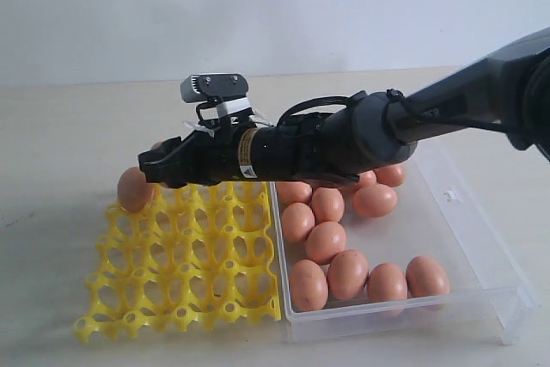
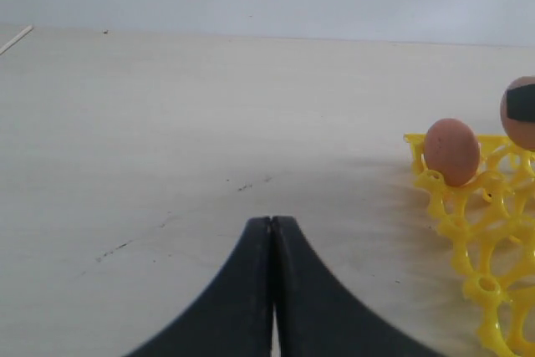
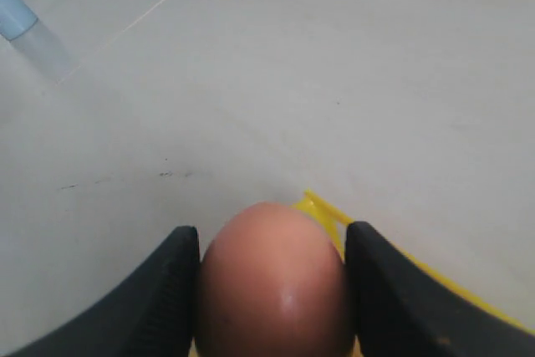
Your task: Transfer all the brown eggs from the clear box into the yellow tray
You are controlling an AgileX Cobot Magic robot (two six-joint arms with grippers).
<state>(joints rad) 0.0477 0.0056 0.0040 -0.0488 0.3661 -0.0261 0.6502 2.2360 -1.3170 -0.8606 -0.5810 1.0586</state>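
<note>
My right gripper is clamped on the held egg. The jaws press its two flanks and its rounded end pokes out ahead of the fingertips. I take it across the round middle because that grip stops it rolling and leaves the underside free to drop into a cup. The gripper hangs over the far edge of the tray, whose yellow rim shows just below and ahead of the egg. Bare table lies beyond that.

The seated egg stands upright in a corner cup just beside and slightly below my fingertips. I judge the target to be the cup next to it, so the row fills from that corner. The risk I see is knocking that neighbour on the way down, so I would lower straight and only then let the jaws part.

The boxed eggs lie loose behind the gripper, back along the arm, inside the box. Most of the job is not yet done.

My left gripper has its jaws pressed together and holds nothing. It is parked well above the table with the tray's corner off to one side, out of the working arm's way.
</note>
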